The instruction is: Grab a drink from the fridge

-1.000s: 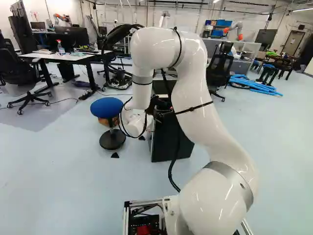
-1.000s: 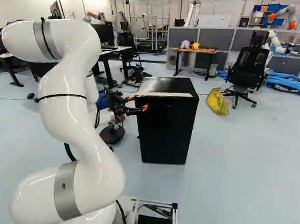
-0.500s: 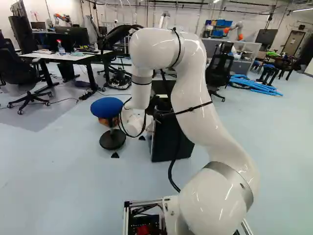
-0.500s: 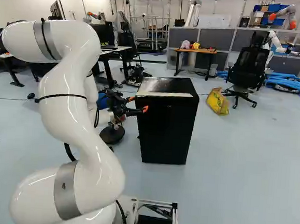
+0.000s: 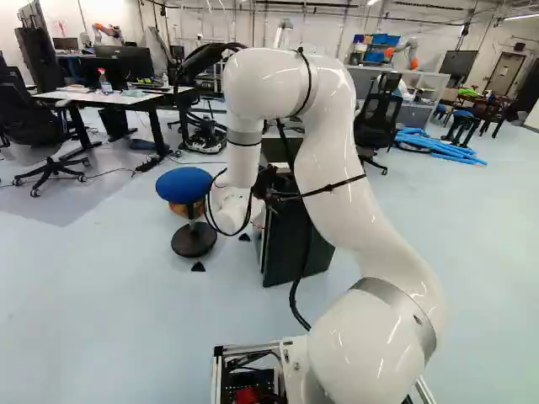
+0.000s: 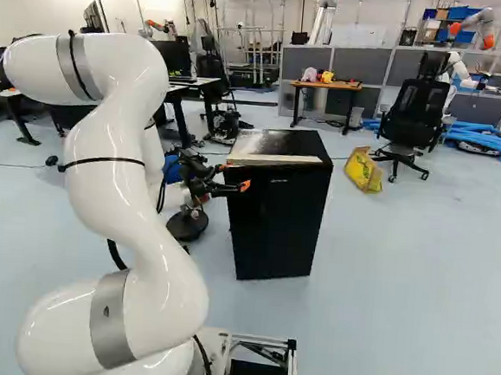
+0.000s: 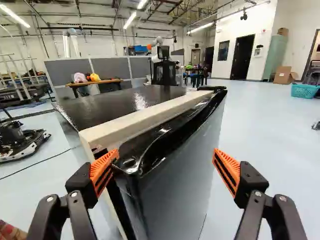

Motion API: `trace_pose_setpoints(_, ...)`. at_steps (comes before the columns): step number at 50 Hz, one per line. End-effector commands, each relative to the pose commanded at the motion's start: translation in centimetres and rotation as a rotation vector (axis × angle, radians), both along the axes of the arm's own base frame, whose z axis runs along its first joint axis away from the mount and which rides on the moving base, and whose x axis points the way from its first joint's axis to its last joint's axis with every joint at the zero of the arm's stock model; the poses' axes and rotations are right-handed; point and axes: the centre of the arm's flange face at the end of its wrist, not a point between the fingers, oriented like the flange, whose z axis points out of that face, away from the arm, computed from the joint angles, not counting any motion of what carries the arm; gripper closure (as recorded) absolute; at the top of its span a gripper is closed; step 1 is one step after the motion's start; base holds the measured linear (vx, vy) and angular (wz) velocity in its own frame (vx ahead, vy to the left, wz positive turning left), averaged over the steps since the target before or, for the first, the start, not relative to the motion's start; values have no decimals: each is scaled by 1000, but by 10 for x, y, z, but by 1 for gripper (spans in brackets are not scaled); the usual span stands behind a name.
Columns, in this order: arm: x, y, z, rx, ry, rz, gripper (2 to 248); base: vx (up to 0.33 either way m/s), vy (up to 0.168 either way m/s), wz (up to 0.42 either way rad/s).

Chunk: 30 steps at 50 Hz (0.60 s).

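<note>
the black fridge (image 6: 278, 220) stands on the floor ahead of the base, its door (image 7: 185, 185) a little ajar at the end nearest the tool (image 6: 234, 177). a narrow dark gap runs between the door and the pale strip (image 7: 145, 117) along the front edge of the fridge's top. whatever the fridge holds is hidden behind the door, so i can't tell where the drink is.

the tool is spread wide and grasping nothing. in the wrist view one orange pad (image 7: 104, 170) is at the free corner of the door, by the gap; whether it touches there i can't tell for sure. the other finger stands well apart from it, out past the door's outer face.

a yellow bag (image 6: 364, 169) lies on the floor beyond the fridge, near an office chair (image 6: 413, 113); its contents don't show. past them, a wooden surface (image 6: 328, 86) carries a pink thing and a yellow one. in the wrist view a cardboard box (image 7: 284, 76) and a teal basket (image 7: 304, 91) sit far off on the floor, too small to make out what's inside. a spray bottle (image 5: 104, 82) stands upright on the white desk at the left of the left base view.
</note>
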Motion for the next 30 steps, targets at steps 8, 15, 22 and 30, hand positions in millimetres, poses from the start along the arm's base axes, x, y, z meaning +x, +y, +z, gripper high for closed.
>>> trace_pose_setpoints(8,-2,-2,0,2,1,-26,3,0,0,0)
trace_pose_setpoints(15,-3,-3,0,3,1,-49,3,0,0,0)
trace_pose_setpoints(22,-5,-4,0,4,3,-71,3,0,0,0)
trace_pose_setpoints(30,-10,-6,0,3,8,-95,3,0,0,0)
